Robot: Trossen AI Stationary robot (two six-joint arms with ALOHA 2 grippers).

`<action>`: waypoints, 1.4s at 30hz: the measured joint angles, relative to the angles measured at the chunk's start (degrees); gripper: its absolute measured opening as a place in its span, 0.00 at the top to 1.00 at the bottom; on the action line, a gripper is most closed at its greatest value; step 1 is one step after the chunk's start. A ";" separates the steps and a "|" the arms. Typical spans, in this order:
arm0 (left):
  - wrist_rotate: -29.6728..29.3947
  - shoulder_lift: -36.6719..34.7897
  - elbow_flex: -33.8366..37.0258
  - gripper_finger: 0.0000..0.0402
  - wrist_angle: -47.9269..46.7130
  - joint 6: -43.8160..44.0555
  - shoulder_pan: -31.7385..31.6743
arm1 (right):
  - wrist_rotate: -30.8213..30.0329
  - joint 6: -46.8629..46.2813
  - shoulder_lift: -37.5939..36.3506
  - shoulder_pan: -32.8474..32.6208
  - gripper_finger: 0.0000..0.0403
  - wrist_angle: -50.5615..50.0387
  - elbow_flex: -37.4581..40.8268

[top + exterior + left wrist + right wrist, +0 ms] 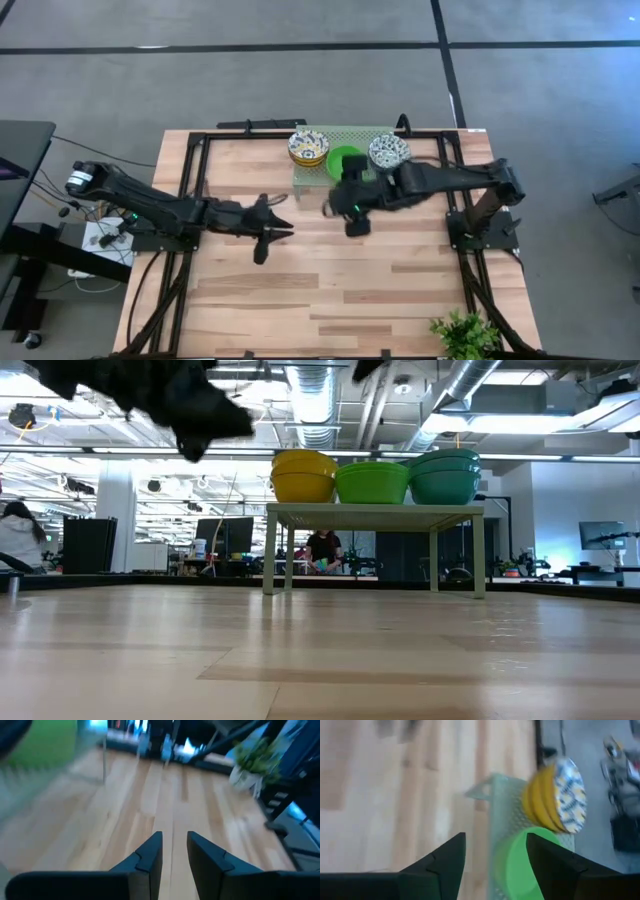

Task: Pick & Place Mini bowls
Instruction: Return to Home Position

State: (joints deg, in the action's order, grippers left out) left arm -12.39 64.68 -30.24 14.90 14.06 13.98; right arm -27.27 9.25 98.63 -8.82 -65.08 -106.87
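Note:
Three stacks of mini bowls stand on a small pale-green perforated stand [318,170] at the table's far middle. They are a yellow-centred patterned stack [308,147] [557,795], a plain green stack [345,158] [520,865] and a blue-green patterned stack [388,151]. In the low view they show as yellow [303,475], green [372,480] and teal [443,477] bowls. My right gripper [338,196] [496,837] hovers open just near of the green stack and touches nothing. My left gripper [285,218] [175,835] hangs over bare table left of the stand, with a narrow gap between its fingers.
A leafy plant [465,335] [252,760] sits at the table's near right corner. Black frame rails [195,200] run along the left and right sides. Bare wood [340,290] lies between the arms and the near edge.

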 joint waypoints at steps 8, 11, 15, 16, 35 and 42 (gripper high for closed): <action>-0.01 -17.12 -0.02 0.78 -0.12 -12.16 0.01 | -0.29 -5.20 -4.92 -10.29 0.54 -8.57 0.12; -0.03 -23.72 -0.04 0.78 -1.91 -16.02 0.00 | -4.50 -8.69 -11.06 -11.96 0.55 -4.56 7.28; -1.75 -30.62 -0.07 0.78 -7.75 -17.12 0.04 | -7.15 -11.12 -24.04 -11.80 0.57 6.88 22.35; -2.65 -32.02 -0.07 0.78 -10.19 -16.88 0.02 | -6.93 -11.12 -27.47 -11.55 0.57 11.59 26.96; -7.75 -47.86 11.02 0.78 -12.94 -13.42 -0.15 | 7.97 -3.27 -69.99 -2.90 0.58 65.73 84.60; -7.66 -56.92 12.79 0.78 -12.12 -14.07 -0.15 | 15.97 -0.45 -78.75 -0.20 0.60 69.12 89.98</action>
State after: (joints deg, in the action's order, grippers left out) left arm -20.06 7.76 -17.44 2.78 -0.01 13.82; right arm -11.30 8.80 19.87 -9.01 4.04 -16.90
